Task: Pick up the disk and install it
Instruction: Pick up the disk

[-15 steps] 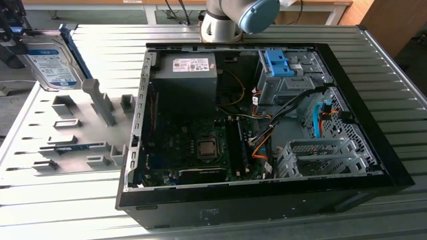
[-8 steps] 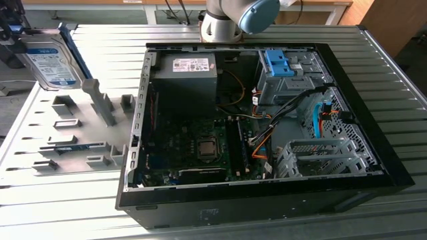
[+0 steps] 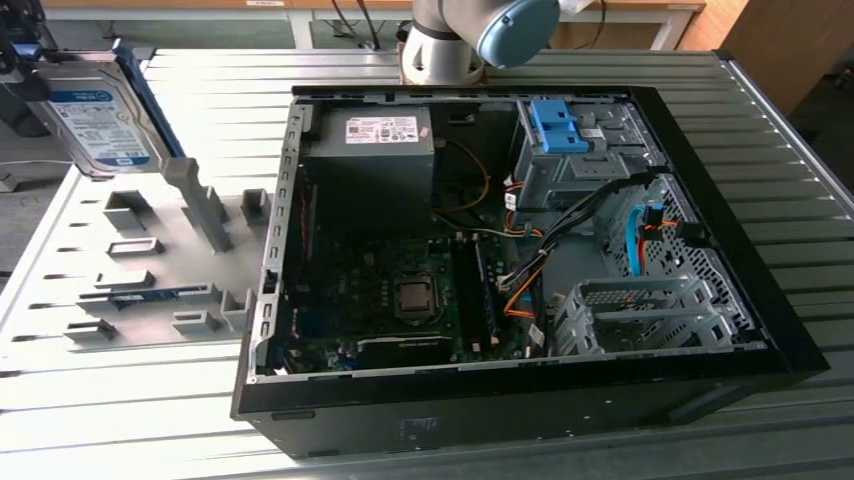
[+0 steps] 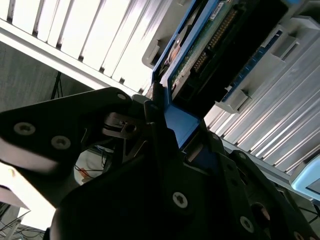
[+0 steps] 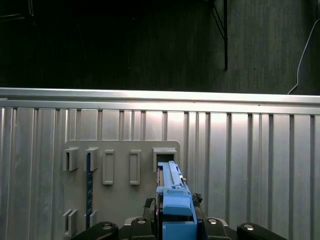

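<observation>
The disk (image 3: 96, 115), silver with a white-and-blue label and a blue bracket along its edge, stands upright at the exterior view's far left, over the far end of the grey parts holder (image 3: 134, 270). My gripper (image 3: 27, 75) is shut on its blue edge. In the first wrist view the disk (image 5: 172, 192) is seen edge-on between the black fingers of my gripper (image 5: 175, 222), its far end by a slot of the holder (image 5: 120, 200). In the second wrist view my gripper (image 4: 172, 127) clamps the disk (image 4: 200, 55). Whether the disk touches the holder I cannot tell.
The open computer case (image 3: 747, 250) lies on the slatted metal table (image 3: 120, 420), at the exterior view's right of the holder. Inside are a grey power-supply box (image 3: 374, 150), a blue bracket (image 3: 558, 125) in the upper drive cage, cables, and a metal cage (image 3: 641, 315).
</observation>
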`<state>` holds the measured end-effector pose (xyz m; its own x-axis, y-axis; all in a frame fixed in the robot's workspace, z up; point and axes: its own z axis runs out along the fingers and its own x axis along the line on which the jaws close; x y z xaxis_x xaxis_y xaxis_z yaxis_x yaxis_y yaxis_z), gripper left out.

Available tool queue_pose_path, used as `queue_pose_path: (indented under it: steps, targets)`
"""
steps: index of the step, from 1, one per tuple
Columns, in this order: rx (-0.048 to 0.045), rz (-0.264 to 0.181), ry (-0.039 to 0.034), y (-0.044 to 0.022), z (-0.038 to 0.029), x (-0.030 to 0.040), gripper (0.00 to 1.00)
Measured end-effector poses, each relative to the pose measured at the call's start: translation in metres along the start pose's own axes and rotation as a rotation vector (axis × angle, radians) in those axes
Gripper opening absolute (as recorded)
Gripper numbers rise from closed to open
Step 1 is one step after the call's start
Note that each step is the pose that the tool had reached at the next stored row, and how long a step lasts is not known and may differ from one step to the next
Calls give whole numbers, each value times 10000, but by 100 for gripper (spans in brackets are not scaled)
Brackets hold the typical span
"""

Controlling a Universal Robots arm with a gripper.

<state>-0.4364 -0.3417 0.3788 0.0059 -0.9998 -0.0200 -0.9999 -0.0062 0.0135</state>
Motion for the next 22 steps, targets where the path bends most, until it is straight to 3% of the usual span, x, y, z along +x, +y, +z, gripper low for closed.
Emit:
queue_pose_path:
  steps: [12,22]
  targets:
    - [1,0,0,2,-149,-3,37]
    - [1,0,0,3,-236,-5,37]
